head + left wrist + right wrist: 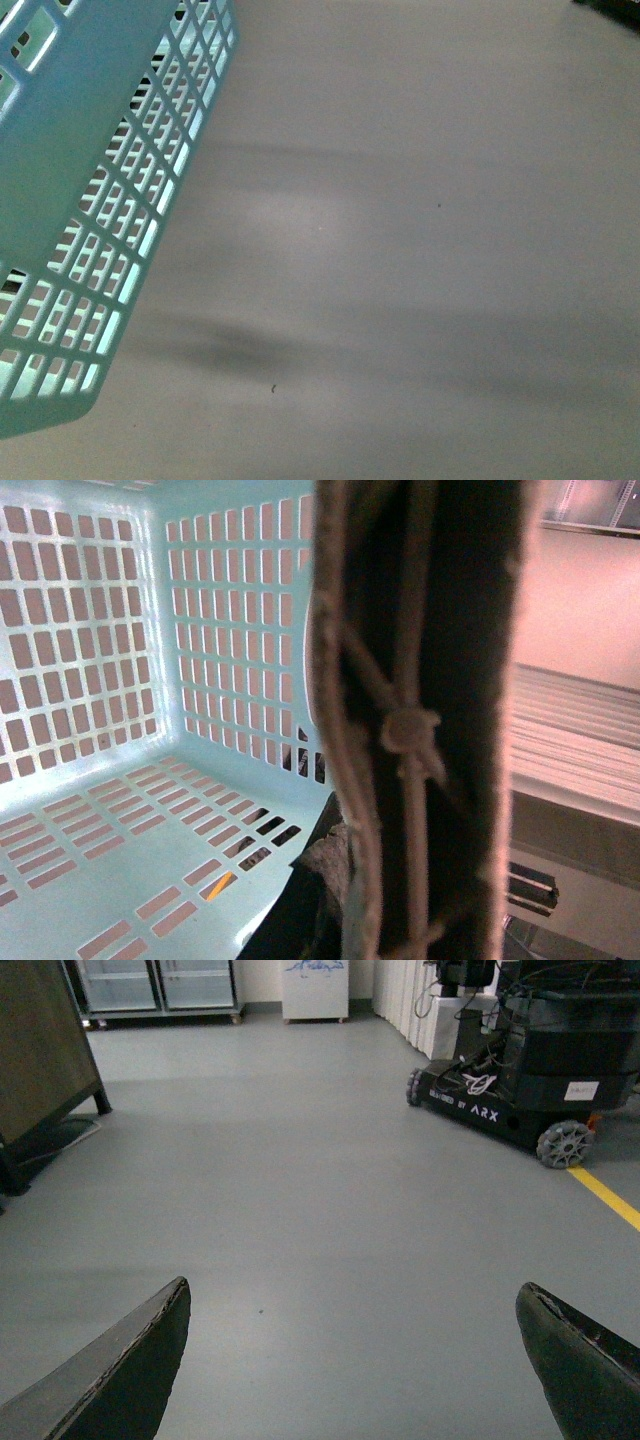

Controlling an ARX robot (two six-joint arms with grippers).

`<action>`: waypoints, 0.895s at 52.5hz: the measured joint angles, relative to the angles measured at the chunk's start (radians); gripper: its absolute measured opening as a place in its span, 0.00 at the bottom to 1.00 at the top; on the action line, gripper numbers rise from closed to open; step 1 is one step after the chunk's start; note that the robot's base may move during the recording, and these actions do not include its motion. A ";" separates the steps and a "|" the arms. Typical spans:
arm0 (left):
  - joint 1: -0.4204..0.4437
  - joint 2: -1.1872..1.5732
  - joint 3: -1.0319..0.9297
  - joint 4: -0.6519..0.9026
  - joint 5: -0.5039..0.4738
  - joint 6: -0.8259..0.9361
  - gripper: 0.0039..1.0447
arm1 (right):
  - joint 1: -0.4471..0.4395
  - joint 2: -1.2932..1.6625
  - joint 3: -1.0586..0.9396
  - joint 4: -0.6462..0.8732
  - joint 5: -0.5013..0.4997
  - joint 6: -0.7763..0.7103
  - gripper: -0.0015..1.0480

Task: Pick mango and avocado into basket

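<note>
From the front: takes in only one side of the basket [100, 200], teal lattice slanting across the upper left, hanging over plain grey floor [430, 250] crossed by soft shadows. Reveals neither arm.

From the left wrist: looks into the basket instead, onto two lattice walls and the slotted bottom, something the front view never gives. Close to the lens, blurred, stands a brown band with a round stud, apparently a handle [420, 730]. Low beside it sits a dark shape, likely part of the left gripper [295, 915]; spread or pinching, cannot tell.

From the right wrist: finds the right gripper [355, 1360] spread wide, one dark finger at each lower corner, only floor between them. Alone takes in the room: a black wheeled base [520, 1070] lettered "ARX" in white, smaller words before it unreadable; a yellow line [605, 1195]; glass-door cabinets [160, 985]; a white unit [315, 990] with a blue mark; a wooden panel [40, 1050].
</note>
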 joint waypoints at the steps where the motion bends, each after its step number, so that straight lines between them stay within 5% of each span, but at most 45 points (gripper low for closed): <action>1: 0.000 0.000 0.000 0.000 0.000 0.000 0.04 | 0.000 0.000 0.000 0.000 0.000 0.000 0.92; 47: 0.000 0.000 0.000 0.000 0.000 0.000 0.04 | 0.000 0.000 0.000 0.000 0.000 0.000 0.92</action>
